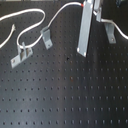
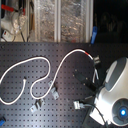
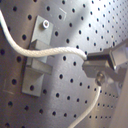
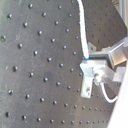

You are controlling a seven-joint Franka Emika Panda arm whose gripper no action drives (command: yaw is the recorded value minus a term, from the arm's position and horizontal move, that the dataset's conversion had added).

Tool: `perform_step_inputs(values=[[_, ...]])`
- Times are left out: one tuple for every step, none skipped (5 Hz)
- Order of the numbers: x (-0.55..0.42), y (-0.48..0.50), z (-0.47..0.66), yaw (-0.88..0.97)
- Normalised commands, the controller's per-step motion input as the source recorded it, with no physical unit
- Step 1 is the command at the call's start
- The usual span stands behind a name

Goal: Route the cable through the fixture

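My gripper (image 3: 100, 67) pinches the cable (image 3: 47, 51) between its pads, as both wrist views show. In the first wrist view the cord arcs just in front of a metal bracket (image 3: 39, 55) bolted to the perforated bench (image 3: 75, 25). In the second exterior view the cable (image 2: 30, 62) snakes toward the second exterior view's left; its red band (image 2: 87, 52) lies near my arm (image 2: 112, 87)
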Motion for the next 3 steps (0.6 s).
perform_step_inputs(values=[[0.1,-0.049,0.13,-0.17],[0.119,0.038,0.0,-0.29],[0.0,0.0,0.01,0.0]])
